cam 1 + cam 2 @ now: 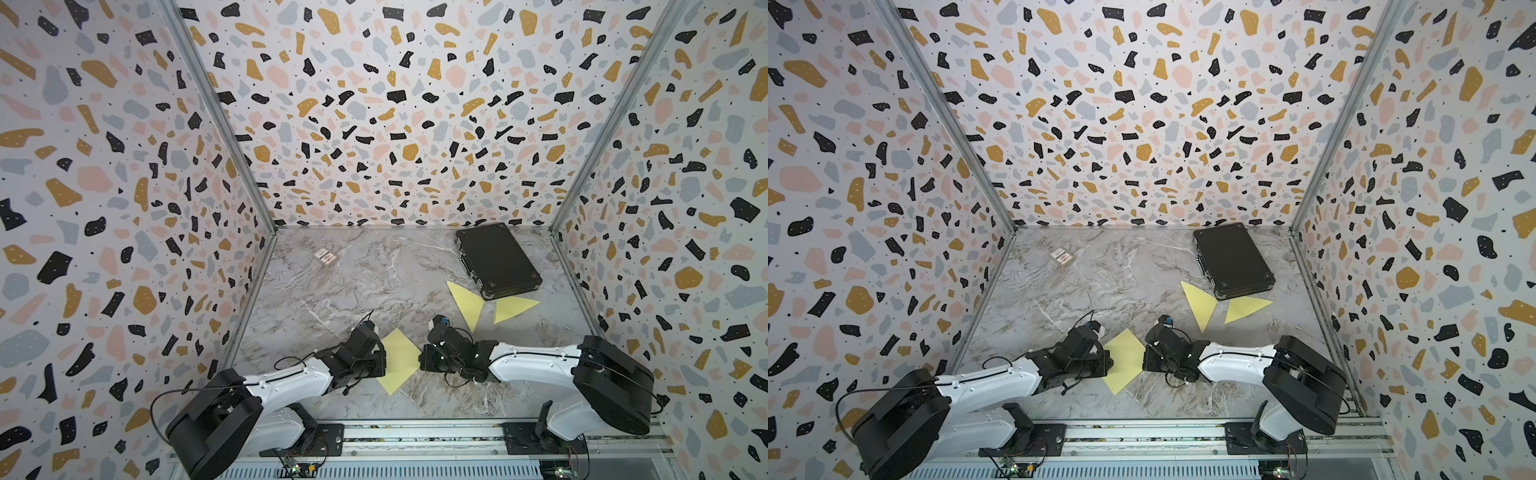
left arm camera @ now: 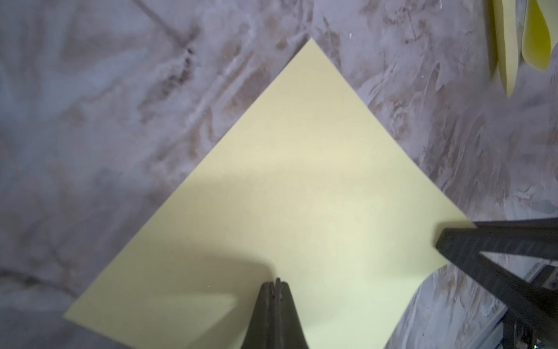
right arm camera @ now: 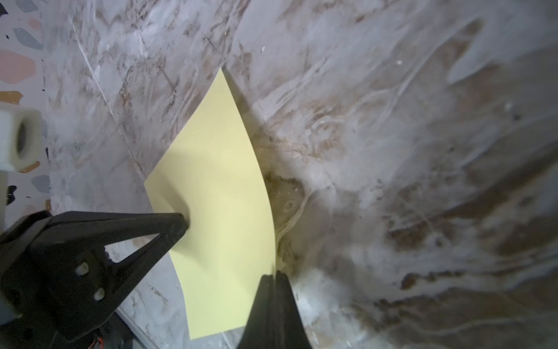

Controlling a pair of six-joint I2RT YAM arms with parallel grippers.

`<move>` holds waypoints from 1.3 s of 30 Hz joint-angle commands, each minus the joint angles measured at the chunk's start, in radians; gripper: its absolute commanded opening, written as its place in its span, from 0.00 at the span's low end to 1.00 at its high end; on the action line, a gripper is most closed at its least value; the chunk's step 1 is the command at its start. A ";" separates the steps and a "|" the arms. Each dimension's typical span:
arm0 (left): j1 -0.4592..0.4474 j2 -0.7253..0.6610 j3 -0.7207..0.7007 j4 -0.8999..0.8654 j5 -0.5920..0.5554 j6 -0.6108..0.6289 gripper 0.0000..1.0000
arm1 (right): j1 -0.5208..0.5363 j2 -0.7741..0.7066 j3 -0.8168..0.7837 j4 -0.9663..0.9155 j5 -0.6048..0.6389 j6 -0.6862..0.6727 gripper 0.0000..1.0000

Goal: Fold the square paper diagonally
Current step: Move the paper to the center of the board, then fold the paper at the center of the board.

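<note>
Square paper [image 1: 401, 357] on surface [image 1: 353, 282], front centre, between my 2 arms. Left fingers [image 2: 267, 299] clenched empty, tips pinning side nearest left arm [image 1: 286, 382]. Right fingers [image 3: 265, 293] clenched on opposite corner, that side curled up. Guessing I carry it leftward, crease running far-to-near.

Small box [image 1: 325, 257]: markings too small to read. Square paper [image 1: 401, 359]: left corner hidden under left arm [image 1: 357, 357].
</note>
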 commanded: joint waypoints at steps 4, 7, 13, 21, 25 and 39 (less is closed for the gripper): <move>-0.032 -0.112 0.011 -0.048 0.101 0.011 0.00 | -0.010 -0.146 0.043 -0.346 0.068 -0.231 0.00; -0.040 -0.135 -0.009 0.039 0.159 -0.019 0.00 | -0.011 -0.195 0.044 -0.435 0.065 -0.314 0.00; -0.070 -0.089 -0.002 0.114 0.126 -0.043 0.00 | -0.017 -0.273 0.031 -0.535 0.128 -0.371 0.00; -0.112 0.064 0.025 0.175 0.108 -0.050 0.00 | -0.022 -0.270 0.052 -0.567 0.140 -0.389 0.00; -0.114 0.089 0.025 0.189 0.109 -0.046 0.00 | -0.022 -0.264 0.049 -0.567 0.142 -0.386 0.00; -0.116 0.097 -0.004 0.188 0.096 -0.044 0.00 | -0.024 -0.262 0.061 -0.562 0.121 -0.373 0.00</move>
